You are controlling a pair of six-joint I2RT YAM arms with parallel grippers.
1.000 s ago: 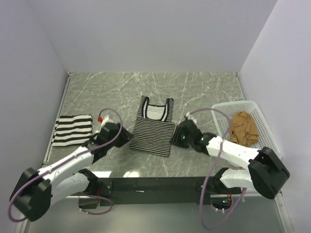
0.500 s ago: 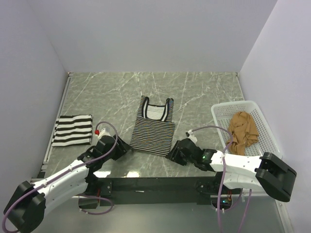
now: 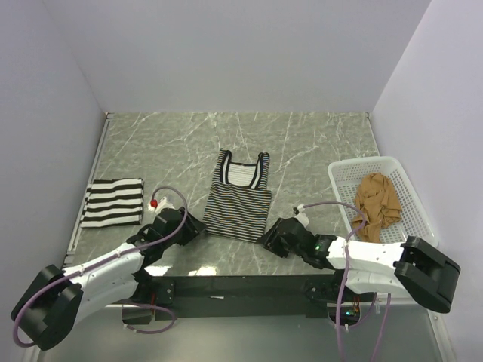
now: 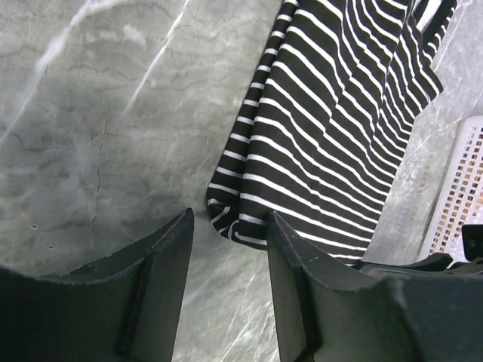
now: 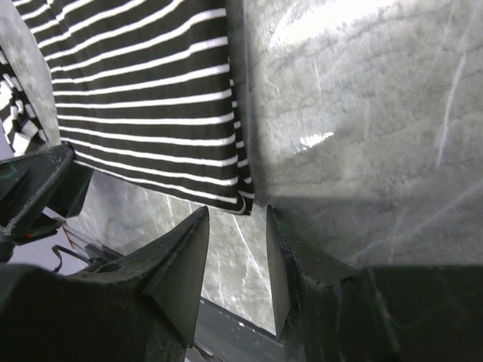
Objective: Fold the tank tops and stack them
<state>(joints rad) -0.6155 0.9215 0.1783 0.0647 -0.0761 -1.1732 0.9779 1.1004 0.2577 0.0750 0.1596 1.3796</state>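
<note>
The thin-striped tank top with black trim (image 3: 240, 197) lies flat mid-table, straps pointing away. My left gripper (image 3: 195, 225) is open just off its near left hem corner (image 4: 226, 215), with nothing between the fingers. My right gripper (image 3: 266, 239) is open just off its near right hem corner (image 5: 240, 202), also empty. The bold black-and-white striped top (image 3: 113, 201) lies folded at the left. The tan-brown top (image 3: 379, 199) is bunched in the white mesh basket (image 3: 411, 197) at the right.
Grey walls close in the marble table on three sides. A metal strip (image 3: 89, 183) runs along the left edge. The black base rail (image 3: 241, 286) crosses the near edge. The basket also shows in the left wrist view (image 4: 462, 197).
Both grippers drew back from the sides of the thin-striped top toward its near hem corners, the right by more. The top's lower hem lies much as before.
</note>
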